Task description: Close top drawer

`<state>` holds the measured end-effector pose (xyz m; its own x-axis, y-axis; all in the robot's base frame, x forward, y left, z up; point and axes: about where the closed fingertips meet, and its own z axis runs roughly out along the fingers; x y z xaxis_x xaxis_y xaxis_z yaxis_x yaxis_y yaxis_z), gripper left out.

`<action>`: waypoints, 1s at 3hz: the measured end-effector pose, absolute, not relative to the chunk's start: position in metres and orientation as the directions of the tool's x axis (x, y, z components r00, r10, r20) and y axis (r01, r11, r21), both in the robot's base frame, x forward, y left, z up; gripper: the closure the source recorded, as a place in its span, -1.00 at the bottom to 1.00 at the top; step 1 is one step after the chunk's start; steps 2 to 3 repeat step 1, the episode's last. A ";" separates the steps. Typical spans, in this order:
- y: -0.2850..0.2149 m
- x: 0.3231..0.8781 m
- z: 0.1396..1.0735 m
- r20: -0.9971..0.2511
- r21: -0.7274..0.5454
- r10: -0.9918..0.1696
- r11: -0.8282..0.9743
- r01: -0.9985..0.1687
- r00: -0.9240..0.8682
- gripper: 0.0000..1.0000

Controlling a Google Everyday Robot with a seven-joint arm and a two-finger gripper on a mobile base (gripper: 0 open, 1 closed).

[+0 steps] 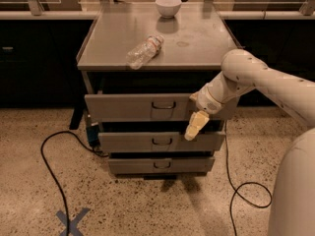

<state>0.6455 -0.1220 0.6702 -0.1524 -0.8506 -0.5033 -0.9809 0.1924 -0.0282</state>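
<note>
Hanging at the right end of the pulled-out top drawer (129, 107), contents unseen: gripper (195, 127), jaws wide open.

Pincer (195, 126) & arm (275, 82) hide rt front end of top drawer (133, 107); arm cropped rt.

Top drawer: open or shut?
Open: the top drawer juts out past the cabinet, with a dark gap above it. The gripper hangs before its front.
</note>
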 end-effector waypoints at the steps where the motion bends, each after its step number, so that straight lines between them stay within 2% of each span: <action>1: -0.122 0.648 0.672 -0.505 -0.033 -0.850 0.193 -0.981 -0.151 -1.00; 3: -0.122 0.648 0.672 -0.505 -0.033 -0.850 0.193 -0.981 -0.151 -1.00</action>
